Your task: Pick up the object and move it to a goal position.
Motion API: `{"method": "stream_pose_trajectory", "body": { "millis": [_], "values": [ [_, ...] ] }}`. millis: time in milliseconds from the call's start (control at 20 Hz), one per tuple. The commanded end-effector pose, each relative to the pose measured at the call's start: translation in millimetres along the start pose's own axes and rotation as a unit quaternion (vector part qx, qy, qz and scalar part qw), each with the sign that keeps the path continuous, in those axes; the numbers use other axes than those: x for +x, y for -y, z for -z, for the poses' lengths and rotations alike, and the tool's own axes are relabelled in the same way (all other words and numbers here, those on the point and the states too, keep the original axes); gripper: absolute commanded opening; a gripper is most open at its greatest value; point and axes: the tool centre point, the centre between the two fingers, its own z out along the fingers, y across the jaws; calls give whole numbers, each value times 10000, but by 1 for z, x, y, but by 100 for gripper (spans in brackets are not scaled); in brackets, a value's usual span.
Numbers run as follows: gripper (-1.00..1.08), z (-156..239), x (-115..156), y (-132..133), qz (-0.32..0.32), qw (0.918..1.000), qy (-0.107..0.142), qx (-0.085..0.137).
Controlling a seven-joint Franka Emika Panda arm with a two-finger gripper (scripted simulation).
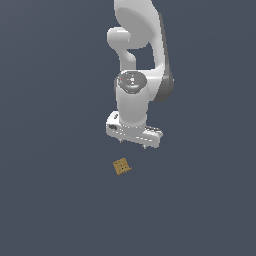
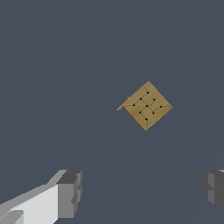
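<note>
Jaws on your gripper (image 1: 134, 142) are spread wide and hold nothing — in the wrist view the two fingers (image 2: 70, 193) stand far apart with only gray tabletop (image 1: 50, 200) between them. Your little brown block (image 1: 121, 166) sits on the tabletop, turned cornerwise, below the gripper and a bit toward the exterior view's left. Nothing is done yet — you must go down, grab it, lift it, and carry it to the goal.

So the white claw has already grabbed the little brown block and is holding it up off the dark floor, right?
Not quite. The gripper is open and holds nothing. The small tan-brown block lies on the dark floor, apart from the fingers. The wrist view shows it best: both fingers are spread wide with only bare floor between them.
</note>
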Motion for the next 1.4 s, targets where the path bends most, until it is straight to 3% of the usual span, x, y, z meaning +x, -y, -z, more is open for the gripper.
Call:
{"method": "stream_pose_trajectory", "body": {
  "millis": [0, 250, 500, 950, 1350],
  "values": [
    [100, -8, 5, -3, -380, 9993, 1, 0],
    [100, -23, 16, -8, -1144, 9934, -3, -8],
    [100, -39, 26, -14, -1894, 9819, -18, -25],
    [100, -66, 42, -25, -3151, 9490, -72, -70],
    [100, -82, 51, -32, -3828, 9237, -120, -98]
  ]
}}
